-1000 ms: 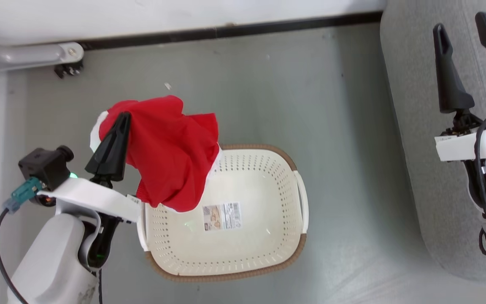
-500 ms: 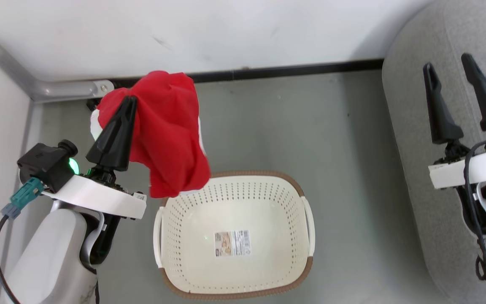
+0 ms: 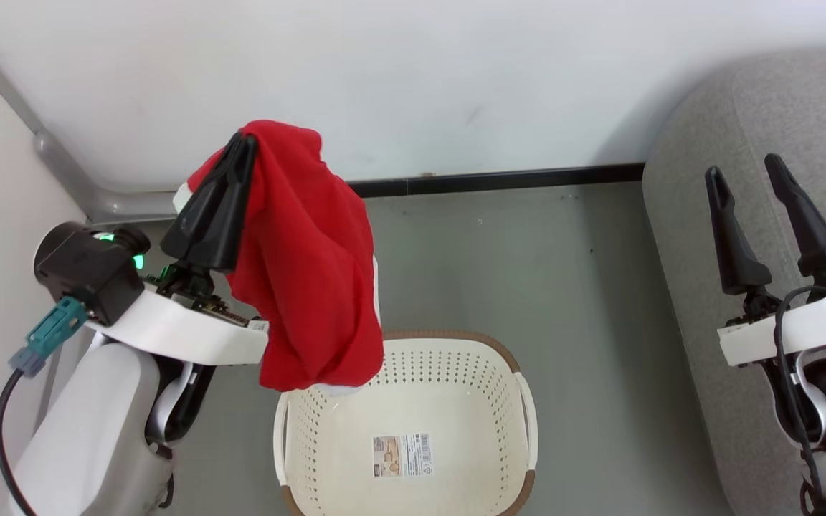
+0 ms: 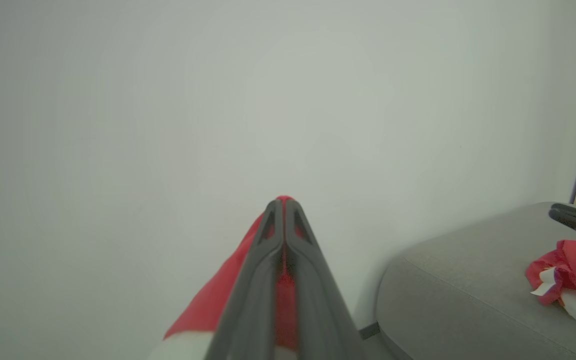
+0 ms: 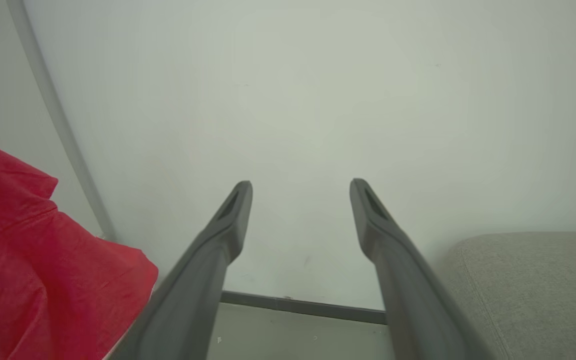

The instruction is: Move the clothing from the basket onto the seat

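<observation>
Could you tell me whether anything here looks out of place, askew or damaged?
Nothing stands out. The red garment hangs bunched from the shut left gripper above the basket, which stands upright and holds just a label. A second garment lies crumpled on the seat, where it belongs.

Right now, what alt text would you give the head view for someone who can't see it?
The robot's left jaws, shut on a red garment, hold it up above a cream basket on a grey floor. The right jaws stand open in front of a grey sofa at the right, with a white wall behind.
</observation>
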{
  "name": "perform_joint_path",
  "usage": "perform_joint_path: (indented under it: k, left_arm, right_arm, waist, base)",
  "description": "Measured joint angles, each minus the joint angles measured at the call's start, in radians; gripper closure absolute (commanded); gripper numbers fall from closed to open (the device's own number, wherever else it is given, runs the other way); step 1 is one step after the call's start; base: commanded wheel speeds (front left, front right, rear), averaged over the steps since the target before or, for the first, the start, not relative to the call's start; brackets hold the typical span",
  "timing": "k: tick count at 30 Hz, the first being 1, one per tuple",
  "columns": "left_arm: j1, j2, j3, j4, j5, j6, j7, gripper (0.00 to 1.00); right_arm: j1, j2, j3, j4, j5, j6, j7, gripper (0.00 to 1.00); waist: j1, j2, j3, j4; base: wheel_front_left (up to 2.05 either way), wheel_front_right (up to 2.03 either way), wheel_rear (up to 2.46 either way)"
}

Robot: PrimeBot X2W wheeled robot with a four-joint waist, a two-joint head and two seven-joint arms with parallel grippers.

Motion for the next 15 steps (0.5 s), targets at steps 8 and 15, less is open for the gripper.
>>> perform_joint_path:
  k: [8,15]
  left_arm:
    - [-0.052,-0.014,-0.072,-0.08,0.027,0.0,0.067,1.0]
    - [-0.091,-0.018,-0.153,-0.121,0.062,-0.018,0.13,1.0]
  right_arm:
    - [0.039,0.008,0.022,-0.002,0.018,0.0,0.0,0.0]
    - [0.068,-0.006,0.163,-0.024,0.071,0.0,0.0,0.0]
  waist:
    - [0.0,0.0,-0.045,-0.005]
    - [0.0,0.0,-0.067,-0.018]
  base:
    - [0.0,0.0,0.0]
    - [0.0,0.0,0.0]
